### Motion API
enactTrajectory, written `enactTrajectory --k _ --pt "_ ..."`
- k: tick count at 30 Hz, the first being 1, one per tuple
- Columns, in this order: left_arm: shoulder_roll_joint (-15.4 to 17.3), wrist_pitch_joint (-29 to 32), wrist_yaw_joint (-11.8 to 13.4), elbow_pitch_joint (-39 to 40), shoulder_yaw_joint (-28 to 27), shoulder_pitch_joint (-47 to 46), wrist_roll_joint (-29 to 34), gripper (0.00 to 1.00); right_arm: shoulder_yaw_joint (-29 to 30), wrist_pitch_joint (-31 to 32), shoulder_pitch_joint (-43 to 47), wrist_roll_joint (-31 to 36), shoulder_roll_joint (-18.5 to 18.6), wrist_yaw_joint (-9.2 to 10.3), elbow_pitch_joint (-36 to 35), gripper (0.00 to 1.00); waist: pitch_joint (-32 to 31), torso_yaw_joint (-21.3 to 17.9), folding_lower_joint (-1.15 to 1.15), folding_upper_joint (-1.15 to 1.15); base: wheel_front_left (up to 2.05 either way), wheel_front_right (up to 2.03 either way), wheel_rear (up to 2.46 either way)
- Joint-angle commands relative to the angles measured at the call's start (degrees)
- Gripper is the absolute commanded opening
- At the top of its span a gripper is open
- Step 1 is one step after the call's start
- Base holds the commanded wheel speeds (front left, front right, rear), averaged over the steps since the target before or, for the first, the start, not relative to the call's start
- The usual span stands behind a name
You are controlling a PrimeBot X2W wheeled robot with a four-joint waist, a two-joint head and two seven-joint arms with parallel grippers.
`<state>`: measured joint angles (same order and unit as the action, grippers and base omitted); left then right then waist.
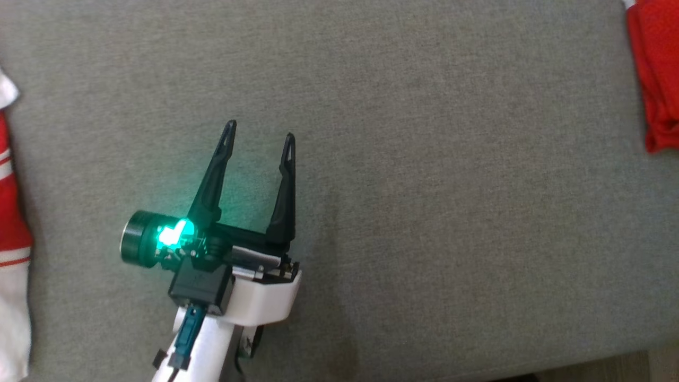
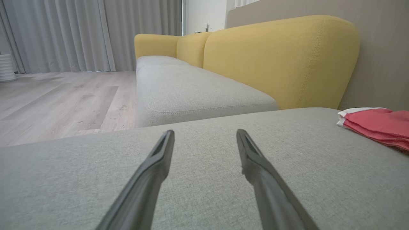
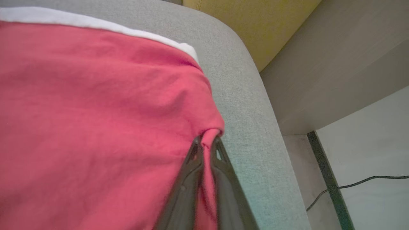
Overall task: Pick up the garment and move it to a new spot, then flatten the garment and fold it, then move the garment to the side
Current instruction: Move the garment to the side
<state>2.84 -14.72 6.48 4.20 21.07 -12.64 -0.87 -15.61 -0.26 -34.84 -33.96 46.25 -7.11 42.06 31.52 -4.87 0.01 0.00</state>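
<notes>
Upholstery comes first on my screens: the broad grey woven sofa seat cushion [image 1: 424, 212], flat and slightly nubby, with a rounded mustard-yellow fabric backrest [image 2: 281, 60] behind it. The soft red garment with white trim [image 3: 96, 111] lies at the cushion's far right end, close to its rounded corner. From the left wrist view it looks stacked in flat layers, so I judge we're on the last step, shifting the folded piece aside. A second red-and-white striped cloth [image 1: 10, 212] shows at the cushion's left edge. My left gripper [image 1: 260, 131] hovers over bare cushion well apart from the garment, its long dark fingers spread with nothing between them. My right gripper [image 3: 207, 142] is clamped on a small puckered fold at the garment's near edge. Next, I reckon, I either drag gently so the layers don't slide apart, or release if this spot will do. A thin black cable [image 3: 351, 185] trails across the pale floor beyond.
</notes>
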Motion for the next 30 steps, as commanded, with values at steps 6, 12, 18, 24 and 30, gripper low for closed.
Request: enactTrajectory --k 6,12,18,24,30 --pt "0.09 -0.28 0.24 1.42 -0.94 -0.96 0.01 1.00 2.62 -4.76 -1.50 6.31 2.26 -0.37 1.33 1.00 -0.55 0.12 -0.01 0.00 0.00 0.00 0.00" --pt "0.06 -0.28 2.06 1.37 -0.84 0.74 -1.95 1.00 4.50 -6.65 -1.16 12.70 -4.61 -0.37 1.60 1.00 -5.53 1.36 -0.01 0.00 0.00 0.00 0.00" --pt "0.05 -0.28 4.74 -0.15 -2.55 4.52 -3.08 1.00 4.96 -9.49 5.32 13.54 -13.99 -0.37 -4.46 1.00 -14.25 3.24 -0.01 0.00 0.00 0.00 0.00" --pt "0.04 -0.28 5.74 -4.01 -3.49 8.94 -4.78 1.00 1.65 -11.76 14.30 9.59 -23.25 -0.37 -9.47 1.00 -23.09 5.63 -0.01 0.00 0.00 0.00 0.00" --pt "0.04 -0.28 4.26 -8.18 -5.69 13.48 -8.53 1.00 -1.08 -14.50 23.31 7.15 -31.02 -0.37 -10.90 1.00 -30.93 8.59 -0.01 0.00 0.00 0.00 0.00"
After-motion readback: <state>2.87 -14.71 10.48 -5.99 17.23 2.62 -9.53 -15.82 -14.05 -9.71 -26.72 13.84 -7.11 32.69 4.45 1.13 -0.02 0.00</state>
